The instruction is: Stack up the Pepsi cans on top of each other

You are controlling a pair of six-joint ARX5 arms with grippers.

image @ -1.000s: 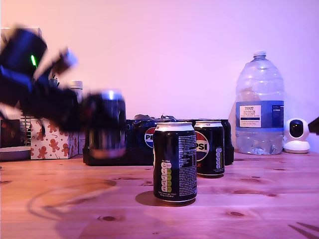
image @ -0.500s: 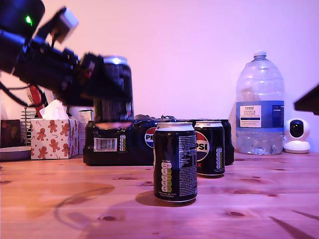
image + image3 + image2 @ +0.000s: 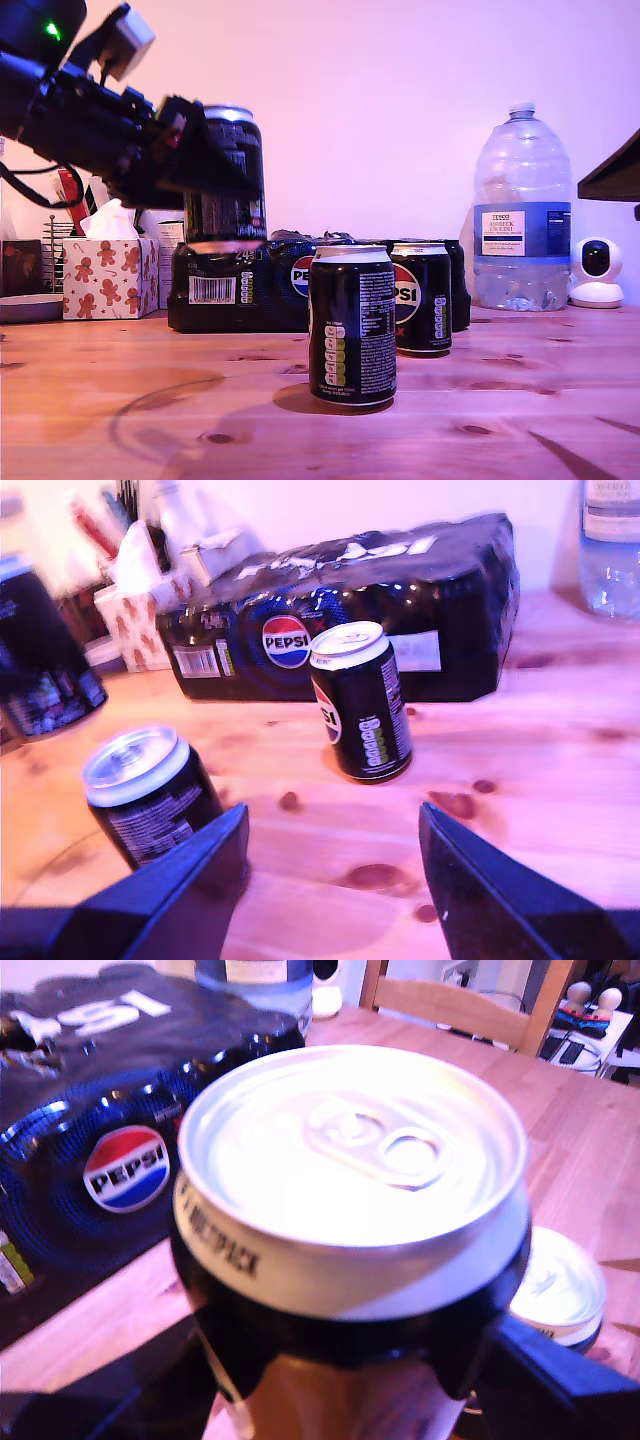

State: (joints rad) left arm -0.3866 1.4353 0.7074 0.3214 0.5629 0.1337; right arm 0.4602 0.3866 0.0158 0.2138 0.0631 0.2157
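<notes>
**Hidden and cut off**

My first gripper (image 3: 215,185) covers part of the lifted can (image 3: 226,170). My second gripper (image 3: 330,865) shows only as a dark wedge at the exterior view's right edge. The 24-pack (image 3: 235,285) sits partly behind cans.

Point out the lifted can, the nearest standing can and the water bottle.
Lifted can (image 3: 226,175), exterior view: black side wall.
Nearest standing can (image 3: 352,325), exterior view: printed side wall.
Water bottle (image 3: 521,215), exterior view: label.

Three Pepsi cans (image 3: 351,325) (image 3: 421,297) (image 3: 226,175) (one pack (image 3: 240,285))
</notes>
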